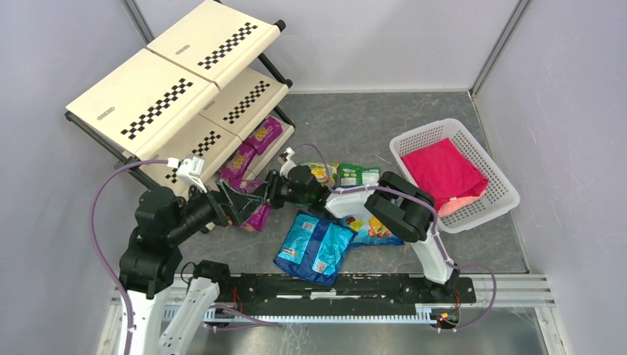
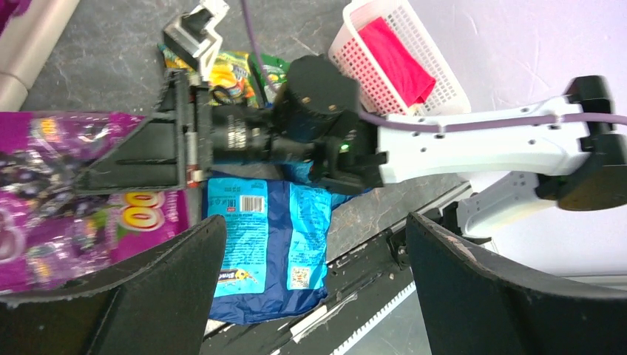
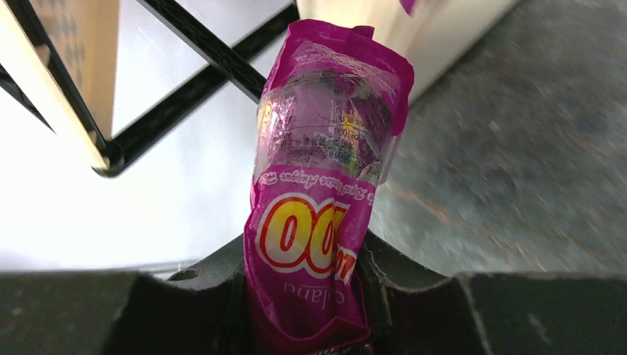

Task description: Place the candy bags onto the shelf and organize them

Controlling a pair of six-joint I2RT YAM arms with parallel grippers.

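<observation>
Top view: the right claw (image 1: 250, 200) reaches to the foot of the shelf (image 1: 148, 103) with a magenta candy bag (image 1: 259, 218) at its tips. Two more magenta bags (image 1: 265, 134) lie on the lowest tier just beyond it, and a blue bag (image 1: 314, 248) and green-yellow bags (image 1: 347, 175) lie on the counter (image 1: 414, 126) beside its wrist. Left wrist view: the left claw (image 2: 316, 222) stands wide with nothing gripped, the blue bag below it and the right claw just ahead, side-on. Right wrist view: the right claw is clamped on the lower end of the magenta candy bag, which stands upright out of it, with the shelf beyond.
</observation>
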